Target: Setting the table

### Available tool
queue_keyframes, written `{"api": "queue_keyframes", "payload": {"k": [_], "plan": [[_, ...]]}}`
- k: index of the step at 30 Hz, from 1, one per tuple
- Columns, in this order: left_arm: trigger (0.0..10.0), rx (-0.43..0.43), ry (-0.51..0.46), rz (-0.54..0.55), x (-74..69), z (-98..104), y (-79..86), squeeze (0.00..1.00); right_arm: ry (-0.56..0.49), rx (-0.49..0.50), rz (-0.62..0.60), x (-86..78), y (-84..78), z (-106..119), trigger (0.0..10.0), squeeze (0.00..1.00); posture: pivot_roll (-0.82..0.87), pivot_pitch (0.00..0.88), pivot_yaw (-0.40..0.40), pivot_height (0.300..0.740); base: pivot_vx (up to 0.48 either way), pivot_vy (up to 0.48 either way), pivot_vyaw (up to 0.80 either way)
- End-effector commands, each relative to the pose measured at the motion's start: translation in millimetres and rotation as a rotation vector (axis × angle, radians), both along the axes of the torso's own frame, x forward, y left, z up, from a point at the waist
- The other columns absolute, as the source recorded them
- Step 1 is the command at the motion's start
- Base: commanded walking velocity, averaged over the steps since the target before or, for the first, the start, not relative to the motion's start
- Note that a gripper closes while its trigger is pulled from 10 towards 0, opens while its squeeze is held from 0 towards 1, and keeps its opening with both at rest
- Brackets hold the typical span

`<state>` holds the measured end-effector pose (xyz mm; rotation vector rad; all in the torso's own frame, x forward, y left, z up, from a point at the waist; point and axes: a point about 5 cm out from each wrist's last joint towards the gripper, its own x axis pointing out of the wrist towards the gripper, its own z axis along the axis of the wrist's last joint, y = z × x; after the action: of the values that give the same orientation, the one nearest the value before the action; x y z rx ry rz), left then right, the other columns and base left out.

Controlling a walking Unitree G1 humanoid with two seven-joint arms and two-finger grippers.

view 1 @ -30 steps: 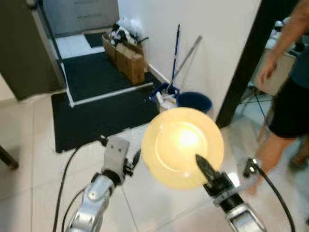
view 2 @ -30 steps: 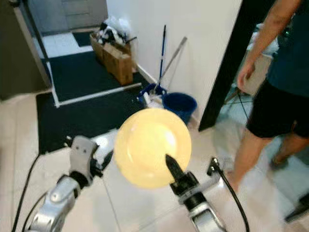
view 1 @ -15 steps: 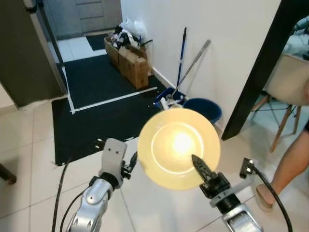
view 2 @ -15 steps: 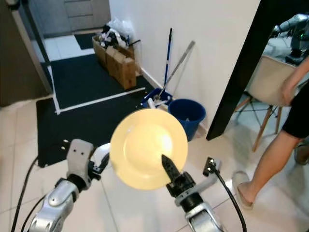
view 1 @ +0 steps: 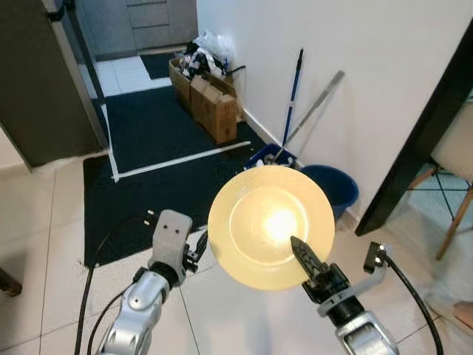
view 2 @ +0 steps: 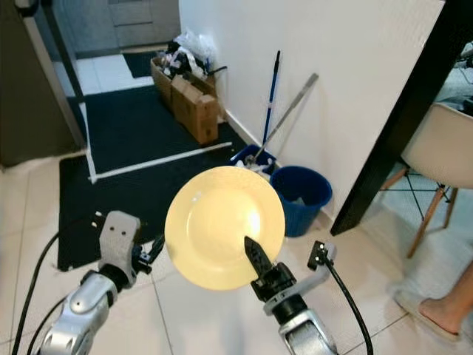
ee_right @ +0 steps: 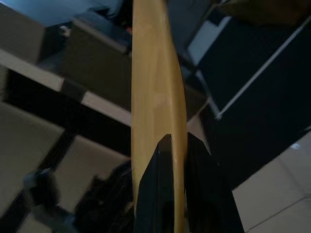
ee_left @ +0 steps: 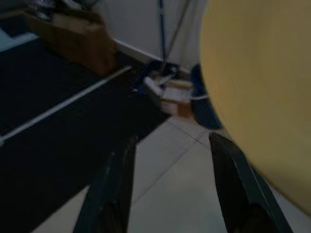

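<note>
A round yellow plate (view 1: 270, 225) is held up on edge over the tiled floor, its face toward my head. My right gripper (view 1: 303, 259) is shut on the plate's lower rim, and the right wrist view shows the plate (ee_right: 155, 97) edge-on between the two black fingers. My left gripper (view 1: 201, 248) hangs just left of the plate, open with nothing between its fingers (ee_left: 114, 189). The plate's back (ee_left: 262, 87) shows beside it in the left wrist view.
A black mat (view 1: 162, 170) covers the floor ahead. Cardboard boxes (view 1: 214, 107), a blue bucket (view 1: 332, 188) and mop handles (view 1: 292, 96) line the white wall. A dark door frame (view 1: 421, 155), a chair (view 2: 443, 163) and a person's foot (view 2: 436, 314) lie to the right.
The camera has swung, so the whole scene has shifted. The person has stepped away to the right, leaving a foot in view. The plate stays in my right gripper.
</note>
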<state>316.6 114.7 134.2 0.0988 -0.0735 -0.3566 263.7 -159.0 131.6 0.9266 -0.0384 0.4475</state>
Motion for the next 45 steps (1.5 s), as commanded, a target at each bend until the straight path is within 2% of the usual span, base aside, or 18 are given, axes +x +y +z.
{"api": "queue_keyframes", "payload": {"k": [1,45], "plan": [[10.0,0.021,0.026,0.003,-2.3,-7.5,3.2,0.00,0.000,0.009,0.016,-0.1,3.9,-0.7,10.0,0.00,-0.03,0.095,0.087,0.740,0.480,0.000,0.00],[10.0,0.022,0.028,0.005,-0.2,-8.8,2.1,0.00,-0.013,-0.015,0.039,-0.3,7.9,0.2,10.0,0.00,-0.03,0.092,0.087,0.740,0.480,0.000,0.00]]}}
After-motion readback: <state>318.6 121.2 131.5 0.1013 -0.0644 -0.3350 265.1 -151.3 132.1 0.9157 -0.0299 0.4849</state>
